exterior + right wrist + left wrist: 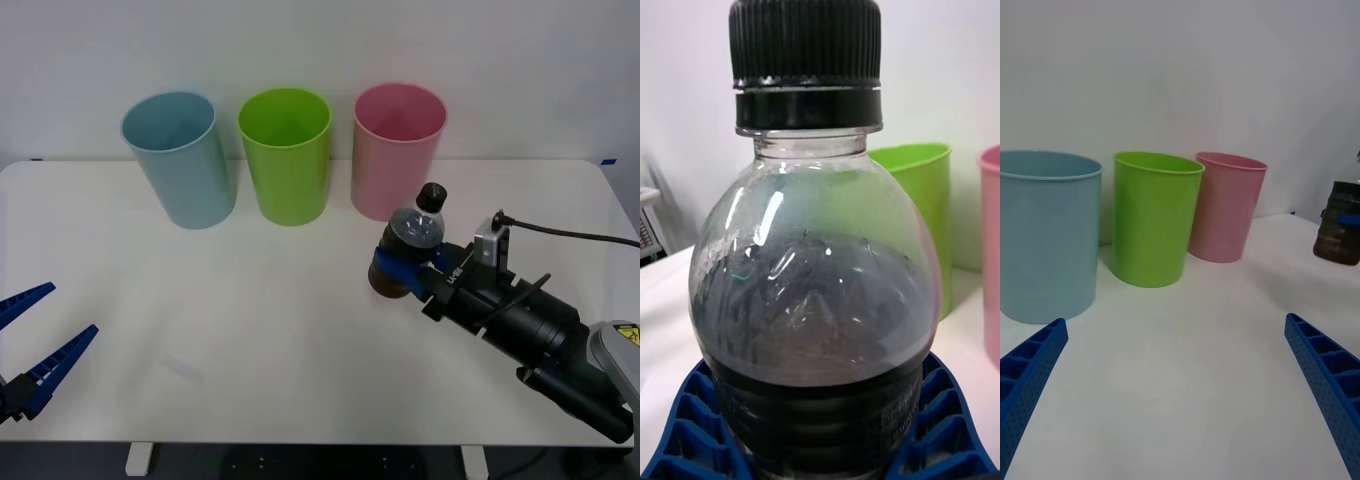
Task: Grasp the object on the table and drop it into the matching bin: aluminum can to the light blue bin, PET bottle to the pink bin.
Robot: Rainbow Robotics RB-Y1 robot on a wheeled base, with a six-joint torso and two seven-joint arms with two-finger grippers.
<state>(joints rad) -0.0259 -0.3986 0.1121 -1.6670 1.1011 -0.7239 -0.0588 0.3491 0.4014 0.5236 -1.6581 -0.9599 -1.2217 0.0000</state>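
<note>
The PET bottle [413, 232], small and clear with a black cap and a dark label band, is held about upright over the right of the white table [250, 340], just in front of the pink bin [395, 150]. My right gripper [395, 272] is shut on its lower body, and the blue fingers [685, 427] hug the label band of the bottle [812, 285]. Its base is clear of the table. The light blue bin [182, 160] stands at the back left. My left gripper [72, 308] rests open and holds nothing at the table's front left.
A lime green bin [286, 155] stands between the light blue and pink ones, all three in a row along the far edge by the wall. A black cable [570, 235] runs from my right wrist towards the right edge.
</note>
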